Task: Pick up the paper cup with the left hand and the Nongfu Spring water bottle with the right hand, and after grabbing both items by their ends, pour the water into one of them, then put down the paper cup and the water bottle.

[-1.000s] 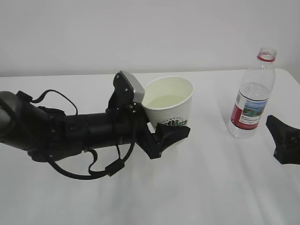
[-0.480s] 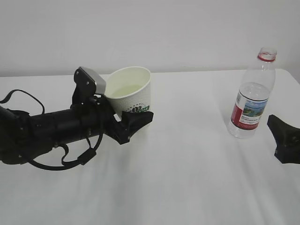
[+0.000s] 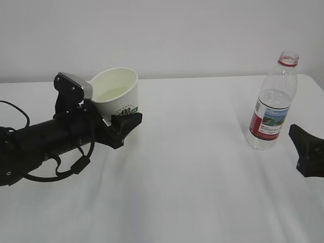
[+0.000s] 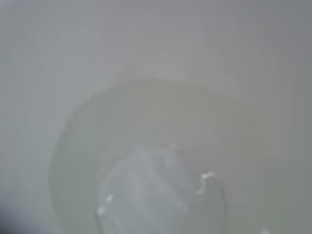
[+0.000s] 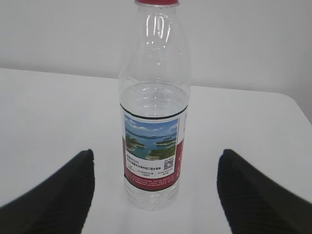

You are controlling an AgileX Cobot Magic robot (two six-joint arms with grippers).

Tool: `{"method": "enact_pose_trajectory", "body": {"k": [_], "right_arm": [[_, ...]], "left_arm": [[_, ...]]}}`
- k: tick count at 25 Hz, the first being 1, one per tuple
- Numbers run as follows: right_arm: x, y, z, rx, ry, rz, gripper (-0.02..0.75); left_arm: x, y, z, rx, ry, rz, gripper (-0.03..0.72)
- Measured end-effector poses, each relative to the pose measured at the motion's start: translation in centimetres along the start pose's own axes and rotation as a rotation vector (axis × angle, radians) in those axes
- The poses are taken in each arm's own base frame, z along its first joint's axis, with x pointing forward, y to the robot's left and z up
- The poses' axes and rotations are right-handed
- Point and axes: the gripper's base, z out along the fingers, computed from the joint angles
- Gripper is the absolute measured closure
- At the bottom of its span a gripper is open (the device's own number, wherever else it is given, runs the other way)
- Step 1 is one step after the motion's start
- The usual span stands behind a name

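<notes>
water (image 3: 114, 92) sits in the small white tapered paper cup (image 3: 117, 93), clamped by the left gripper (image 3: 119, 126) at nine o'clock; the clear ribbed plastic bottle (image 3: 272, 101) stands at three o'clock, right gripper (image 5: 155, 192) spread empty; cup unplaced.

The Nongfu Spring water bottle (image 5: 154, 105) carries a label (image 5: 152, 157) with a lake-and-hills picture and a small QR-like square at its 4 o'clock corner — the print is too small to read. The paper cup (image 3: 117, 96) shows a dark green logo (image 3: 126, 109) — illegible.

surface: white table (image 3: 202, 192) | on it — Nongfu Spring water bottle (image 3: 273, 101), upright, right side
</notes>
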Motion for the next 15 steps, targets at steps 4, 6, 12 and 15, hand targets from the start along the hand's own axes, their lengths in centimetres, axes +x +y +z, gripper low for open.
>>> {"method": "enact_pose_trajectory", "body": {"k": [4,6,12,15], "right_arm": [[0.0,0.0,0.0,0.000,0.000,-0.002,0.145],[0.0,0.0,0.0,0.000,0.000,-0.002,0.145],[0.0,0.0,0.0,0.000,0.000,-0.002,0.144],[0.0,0.0,0.0,0.000,0.000,-0.002,0.144]], "left_arm": [[0.6,0.6,-0.7,-0.088,0.004,-0.016,0.166],[0.8,0.9,-1.0,-0.134,0.003,-0.023,0.166],[1.5,1.8,-2.1,-0.271,0.004,-0.069,0.166],[1.9,2.3,-2.7,-0.347,0.009,-0.082,0.167]]}}
